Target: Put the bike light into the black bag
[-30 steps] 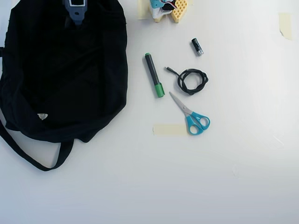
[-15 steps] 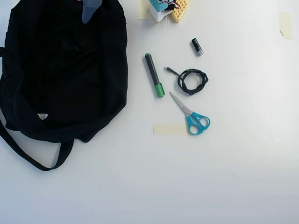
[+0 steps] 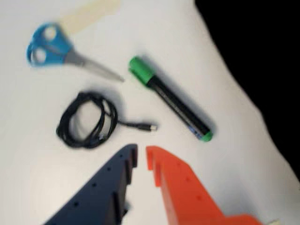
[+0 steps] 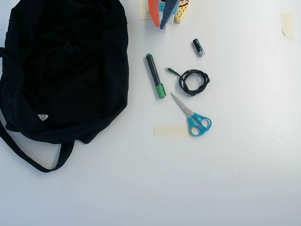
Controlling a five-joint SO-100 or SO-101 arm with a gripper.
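Note:
The black bag (image 4: 61,70) lies at the left of the overhead view, its strap looping below it; in the wrist view the bag (image 3: 255,47) fills the right edge. No bike light shows in either view. My gripper (image 4: 159,25) hangs at the top centre of the overhead view, right of the bag and above the marker. Seen from the wrist, the gripper (image 3: 142,153) has its blue and orange fingers nearly together with nothing between them, tips just short of the cable's plug.
A green-capped black marker (image 4: 155,75), a coiled black cable (image 4: 193,81), blue-handled scissors (image 4: 194,117) and a small black-and-silver cylinder (image 4: 198,47) lie right of the bag. Tape strips (image 4: 170,130) mark the white table.
My gripper has swung right from over the bag's top edge to the top centre, beyond the bag's rim. Nothing on the table has moved.

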